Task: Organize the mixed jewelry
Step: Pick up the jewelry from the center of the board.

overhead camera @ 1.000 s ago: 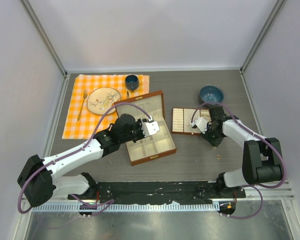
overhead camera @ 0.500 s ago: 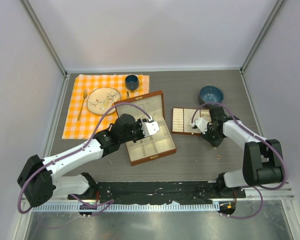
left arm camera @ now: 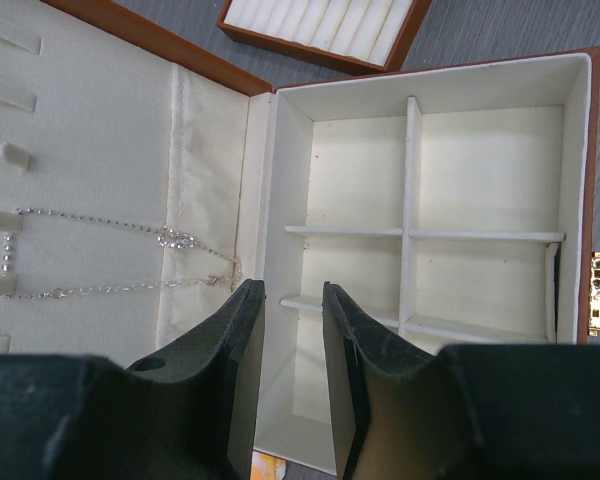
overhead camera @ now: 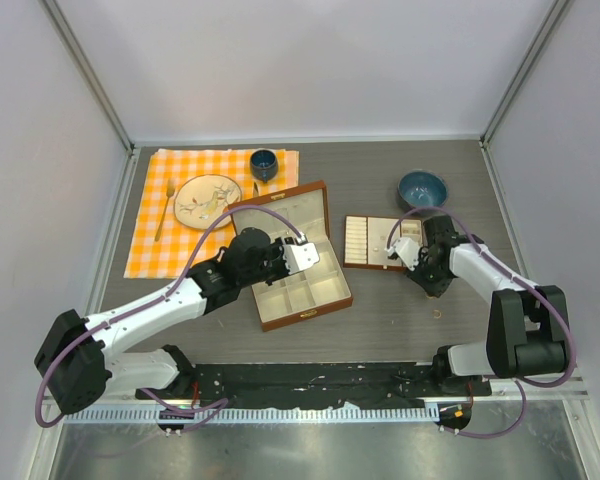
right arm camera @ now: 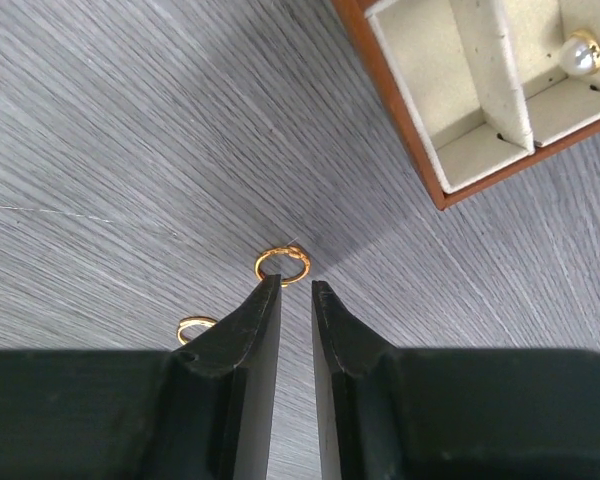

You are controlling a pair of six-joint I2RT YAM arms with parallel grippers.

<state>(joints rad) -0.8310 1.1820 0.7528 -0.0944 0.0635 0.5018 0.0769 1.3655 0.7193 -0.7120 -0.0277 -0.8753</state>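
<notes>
Top view: open brown jewelry box (overhead camera: 298, 283) at worktop (overhead camera: 380, 320) centre, lid thrown back toward 11 o'clock. Left gripper (overhead camera: 302, 255) hangs over the box where the lid meets the tray. Left wrist view: left gripper (left arm camera: 290, 290) has its fingers a modest gap apart with nothing between them, above the cream compartments. The silver chain necklace (left arm camera: 100, 288) lies in the lid lining at 9 o'clock of the fingertips, looped over the small pegs, its pendant cluster (left arm camera: 172, 238) near the hinge fold. The ring tray (overhead camera: 373, 243) sits at 3 o'clock of the box, apart from it. Right gripper (overhead camera: 412, 256) is low at the tray's 4 o'clock corner. Right wrist view: right gripper (right arm camera: 295, 284) has its fingers a narrow slit apart and holds nothing. A gold ring (right arm camera: 282, 265) lies flat on the bare worktop just past the tips at 12 o'clock; contact cannot be told. A second ring (right arm camera: 196, 327) lies at 8 o'clock of the first, beside the gripper finger on that side. A pearl piece (right arm camera: 580, 55) sits in a tray compartment at 1 o'clock. In the top view, that second ring (overhead camera: 437, 314) lies on the worktop at 5 o'clock of the right gripper. Blue bowl (overhead camera: 422, 188) at 1 o'clock of the tray. Checked cloth (overhead camera: 148, 250) at 10 o'clock carries a plate (overhead camera: 208, 200), a dark cup (overhead camera: 264, 163) and a gold fork (overhead camera: 165, 210).
</notes>
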